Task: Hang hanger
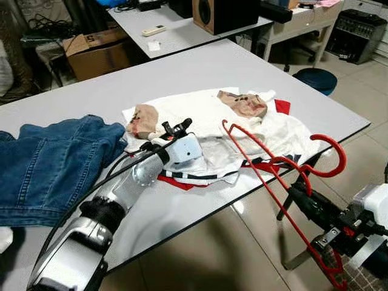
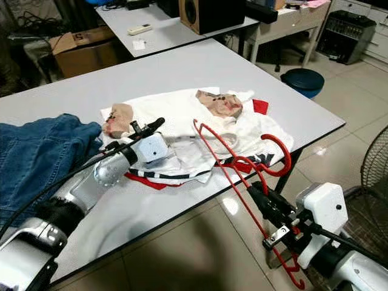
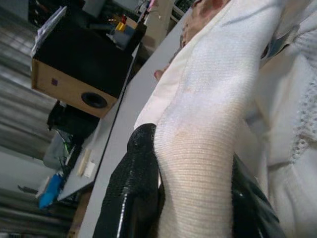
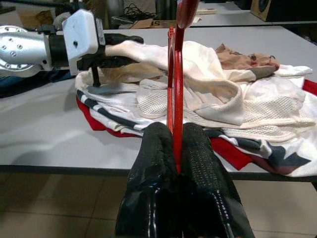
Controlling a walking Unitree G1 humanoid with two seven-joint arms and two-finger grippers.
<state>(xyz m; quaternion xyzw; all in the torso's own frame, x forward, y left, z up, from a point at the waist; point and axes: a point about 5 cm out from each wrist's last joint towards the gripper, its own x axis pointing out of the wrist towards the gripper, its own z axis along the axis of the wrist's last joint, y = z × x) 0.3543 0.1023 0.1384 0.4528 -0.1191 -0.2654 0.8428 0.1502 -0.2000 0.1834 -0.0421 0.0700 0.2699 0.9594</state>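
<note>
A red wire hanger point(image 1: 343, 157) is held off the table's front right corner, tilted, with its hook up. My right gripper point(image 1: 295, 189) is shut on its neck, and the right wrist view shows the two black fingers point(image 4: 153, 163) pinching the red wire point(image 4: 172, 74). A white garment point(image 1: 206, 115) lies crumpled on the grey table point(image 1: 182, 66), over a red and striped cloth point(image 1: 182, 182). My left gripper point(image 1: 176, 128) reaches over the table and is open, with a fold of this white garment point(image 3: 208, 124) between its fingers.
Blue jeans point(image 1: 48, 163) lie on the table's left part. Behind stand a second table with a wooden speaker point(image 1: 224, 12) and a cardboard box point(image 1: 97, 51). A blue stool point(image 1: 315, 79) and a floor fan point(image 2: 373, 176) stand to the right on the tiled floor.
</note>
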